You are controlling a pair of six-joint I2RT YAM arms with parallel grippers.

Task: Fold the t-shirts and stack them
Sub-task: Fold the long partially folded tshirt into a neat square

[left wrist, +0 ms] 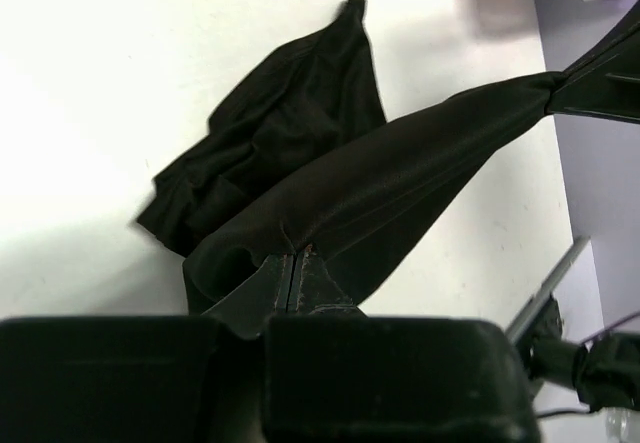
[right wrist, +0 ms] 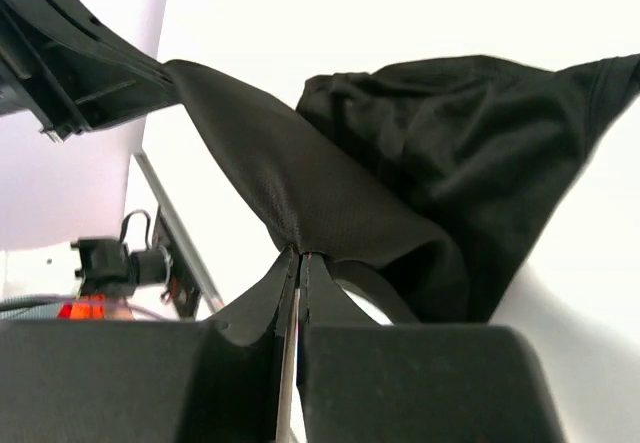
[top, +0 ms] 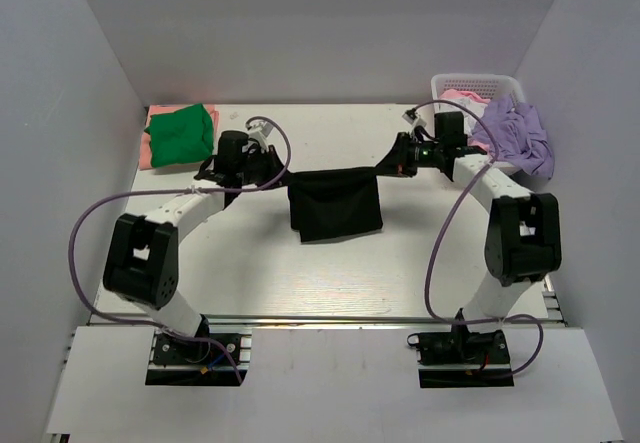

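The black t-shirt (top: 334,201) hangs stretched between both grippers above the middle of the table, its lower part draping down onto the surface. My left gripper (top: 272,166) is shut on its left end, seen close in the left wrist view (left wrist: 293,254). My right gripper (top: 385,163) is shut on its right end, seen close in the right wrist view (right wrist: 300,253). The black cloth (left wrist: 300,133) (right wrist: 450,163) runs taut between the jaws. A folded green t-shirt (top: 183,131) lies on a salmon-pink one (top: 150,141) at the back left. A lavender t-shirt (top: 520,133) hangs over the basket.
A white lattice basket (top: 470,87) stands at the back right with pale pink cloth (top: 463,96) inside. Grey walls enclose the table on the left, back and right. Purple cables loop from both arms.
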